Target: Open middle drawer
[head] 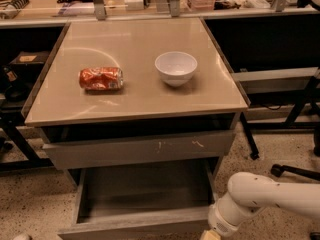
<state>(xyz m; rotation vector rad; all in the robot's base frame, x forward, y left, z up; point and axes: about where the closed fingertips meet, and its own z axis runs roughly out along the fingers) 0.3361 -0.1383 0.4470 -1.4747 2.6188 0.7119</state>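
Note:
The middle drawer (145,191) is pulled out below the tabletop, and its shallow grey box is empty. Its plain grey front (135,227) runs along the bottom edge of the camera view. My white arm (265,196) comes in from the lower right. My gripper (210,234) is at the right end of that drawer front, mostly cut off by the bottom edge of the view. Above the open drawer sits the taller grey front with white scratch marks (140,149).
On the beige tabletop (135,91) lie a crushed red can (100,78) and a white bowl (176,68). Cluttered shelves stand behind it. Dark table legs and a chair base (295,171) stand on the speckled floor at right.

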